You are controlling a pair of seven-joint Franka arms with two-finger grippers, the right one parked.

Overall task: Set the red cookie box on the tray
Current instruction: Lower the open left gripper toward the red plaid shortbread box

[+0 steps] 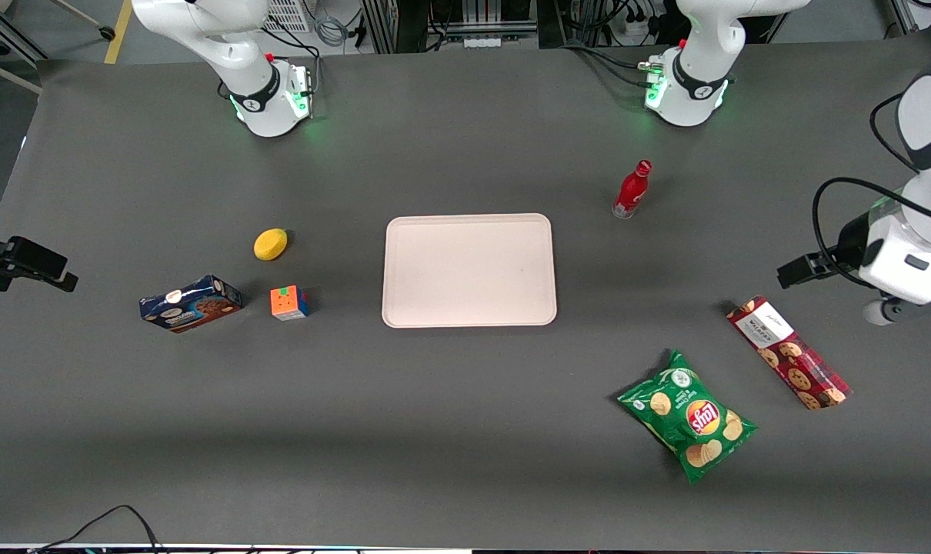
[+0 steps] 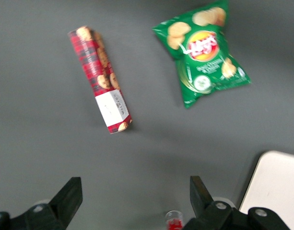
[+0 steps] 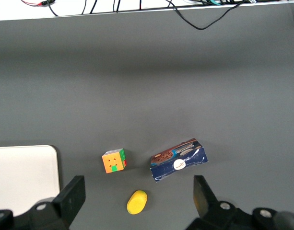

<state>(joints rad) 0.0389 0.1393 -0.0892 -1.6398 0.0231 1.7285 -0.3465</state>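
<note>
The red cookie box [image 1: 789, 352] [image 2: 99, 79] lies flat on the grey table toward the working arm's end, white label end pointing away from the front camera. The pale pink tray [image 1: 469, 269] [image 2: 276, 191] sits at the table's middle with nothing on it. My gripper [image 2: 135, 184] hangs high above the table, farther from the front camera than the box and apart from it. It is open, with only bare table between its fingers. Its white hand [image 1: 900, 265] shows at the edge of the front view.
A green chips bag [image 1: 687, 415] [image 2: 202, 50] lies beside the red box, toward the tray. A red bottle [image 1: 632, 189] [image 2: 174, 221] stands farther from the camera than the tray. A blue cookie box [image 1: 191, 303], a colour cube [image 1: 289, 302] and a yellow lemon [image 1: 270, 244] lie toward the parked arm's end.
</note>
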